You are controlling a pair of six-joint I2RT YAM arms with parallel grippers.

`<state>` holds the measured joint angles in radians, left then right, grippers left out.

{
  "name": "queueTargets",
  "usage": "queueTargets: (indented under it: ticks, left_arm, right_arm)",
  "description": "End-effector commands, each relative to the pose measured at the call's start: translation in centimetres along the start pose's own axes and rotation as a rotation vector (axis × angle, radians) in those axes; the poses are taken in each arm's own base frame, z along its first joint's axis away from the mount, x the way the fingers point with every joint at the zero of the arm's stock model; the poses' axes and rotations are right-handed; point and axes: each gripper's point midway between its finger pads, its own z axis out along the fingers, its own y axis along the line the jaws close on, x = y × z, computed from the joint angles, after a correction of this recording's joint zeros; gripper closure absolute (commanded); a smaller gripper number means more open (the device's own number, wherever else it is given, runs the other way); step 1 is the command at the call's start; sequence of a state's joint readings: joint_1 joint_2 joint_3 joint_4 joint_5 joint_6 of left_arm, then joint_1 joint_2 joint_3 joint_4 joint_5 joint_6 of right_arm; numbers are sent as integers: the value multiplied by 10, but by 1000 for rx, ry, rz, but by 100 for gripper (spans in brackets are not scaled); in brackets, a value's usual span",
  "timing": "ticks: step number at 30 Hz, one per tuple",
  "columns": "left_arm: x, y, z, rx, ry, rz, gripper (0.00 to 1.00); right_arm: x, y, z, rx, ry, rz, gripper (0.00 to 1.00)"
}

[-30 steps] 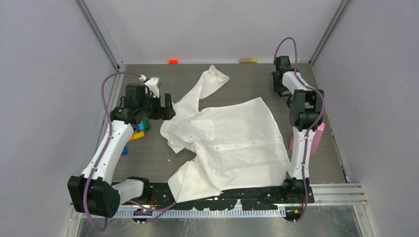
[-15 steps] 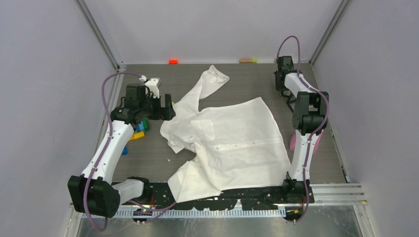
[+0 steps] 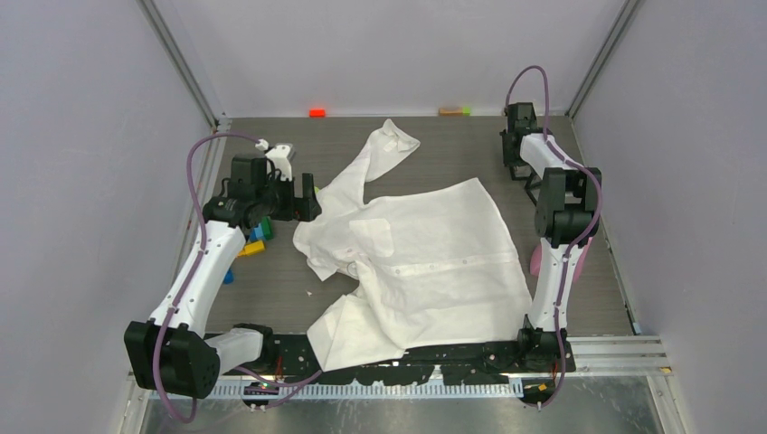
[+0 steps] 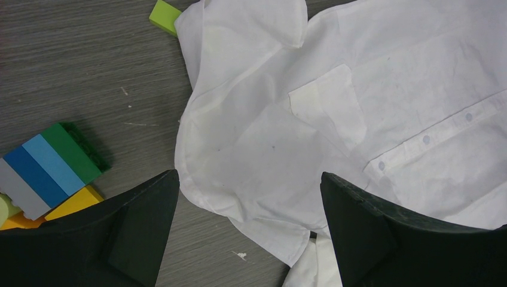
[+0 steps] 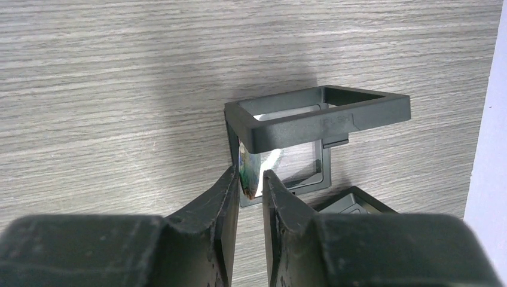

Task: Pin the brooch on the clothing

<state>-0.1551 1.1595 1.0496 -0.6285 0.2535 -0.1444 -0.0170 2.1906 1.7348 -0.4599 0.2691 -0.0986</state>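
The clothing (image 3: 425, 253) is a white long-sleeved shirt spread crumpled over the middle of the table, its chest pocket (image 4: 329, 110) facing up. My left gripper (image 3: 307, 201) hangs open over the shirt's shoulder edge (image 4: 239, 179), holding nothing. My right gripper (image 3: 518, 163) is at the far right by a small black square box (image 5: 317, 119) with a clear panel. Its narrow jaws (image 5: 250, 174) close on the brooch (image 5: 248, 170), a small colourful piece seen edge-on at the box's left side.
Stacked coloured blocks (image 3: 253, 237) lie left of the shirt, beside my left gripper (image 4: 48, 164). A green block (image 4: 164, 15) touches the sleeve. A pink object (image 3: 579, 258) stands behind the right arm. Small blocks (image 3: 317, 112) (image 3: 454, 110) sit along the back wall.
The right arm's elbow has shifted a little to the right and front, with its gripper staying at the black box. The left arm and the shirt have not moved.
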Motion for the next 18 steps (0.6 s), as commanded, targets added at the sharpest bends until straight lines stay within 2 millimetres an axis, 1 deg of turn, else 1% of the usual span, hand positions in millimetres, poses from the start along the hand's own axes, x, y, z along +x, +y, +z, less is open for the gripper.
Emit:
queueTargets:
  ticks: [1,2,4,5,7,10,12,13,14,15,16,17,18]
  left_arm:
    - [-5,-1,-3,8,-26,24,9]
    - [-5,0,-3,8,-25,23,9]
    - [-5,-1,-3,8,-25,24,9]
    - [-5,0,-3,8,-25,24,9]
    - [-5,-1,-3,8,-25,24,9]
    - [-5,0,-3,6,-25,24,9]
    - [-4,0,-3,5,-23,25,9]
    - [-4,0,-3,8,-23,25,9]
    - [-4,-1,-4,13,-25,25,9]
    - [-5,-4,-4,26,-28,23,9]
    - [-5,-7,-4,41,-29,23,9]
    - [-6,-10,-4,59,-33,24,10]
    - [-6,-14,-4,82,-37,26,10]
  right_arm:
    - [-14,2,-3,-14,-38,20,74]
    - [-13,4,-2,-19,-36,19,74]
    - [-13,5,0,-23,-35,18,81]
    - [-13,4,0,-21,-35,18,87]
    - [-13,4,0,-18,-38,19,92]
    - [-16,3,-3,-11,-47,20,97]
    - [-20,1,-10,1,-60,21,98]
    - [-25,-2,-17,11,-76,23,98]
    - [-26,-2,-21,14,-79,22,98]
    - [-32,-6,-31,23,-100,29,99]
    - [-31,-7,-36,25,-102,30,99]
    - [-39,-12,-50,30,-128,43,99]
    - [-37,0,-57,16,-130,26,99]
